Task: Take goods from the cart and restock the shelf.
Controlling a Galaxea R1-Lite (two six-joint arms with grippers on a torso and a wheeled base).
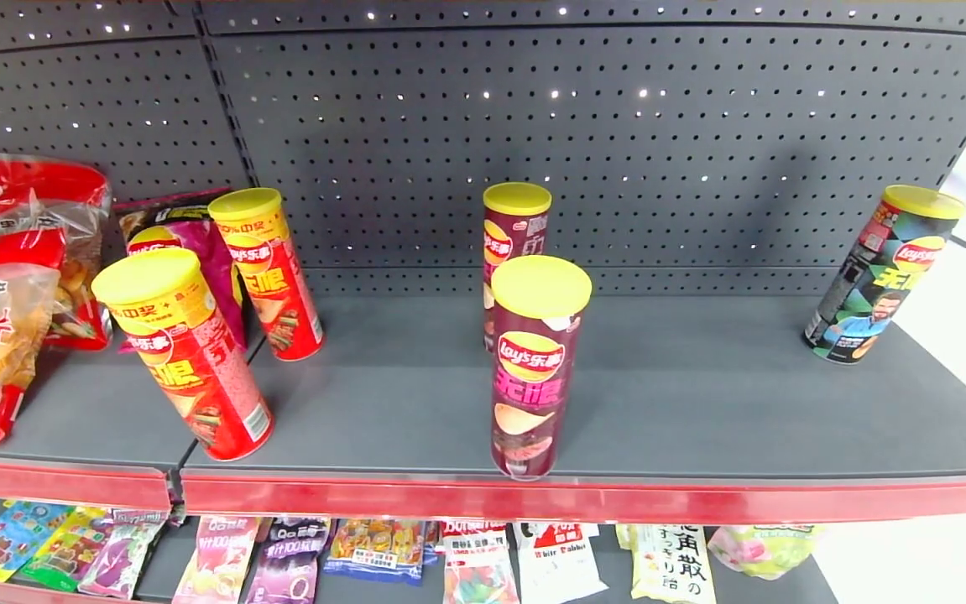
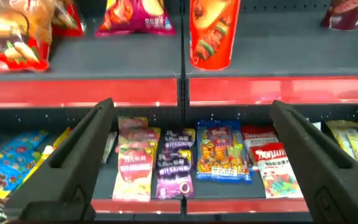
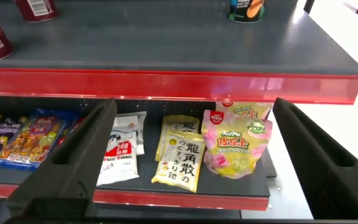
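Note:
Five yellow-lidded chip cans stand upright on the grey shelf (image 1: pixel 701 394): two red cans (image 1: pixel 185 352) (image 1: pixel 268 273) at the left, two maroon cans (image 1: pixel 533 377) (image 1: pixel 512 231) in the middle, one behind the other, and a dark can (image 1: pixel 881 277) at the far right. My left gripper (image 2: pixel 191 180) is open and holds nothing. It is below the shelf's red lip (image 2: pixel 278 90), facing the lower shelf, under a red can (image 2: pixel 211 34). My right gripper (image 3: pixel 191 174) is also open and holds nothing, at the same height further right, below the dark can (image 3: pixel 248 9).
Snack bags (image 1: pixel 21 277) crowd the shelf's left end. The lower shelf holds rows of candy bags (image 2: pixel 172 168), among them a yellow bag (image 3: pixel 182 152) and a green-pink bag (image 3: pixel 238 140). Bare shelf lies between the maroon cans and the dark can. Perforated back panel (image 1: pixel 617 143) behind.

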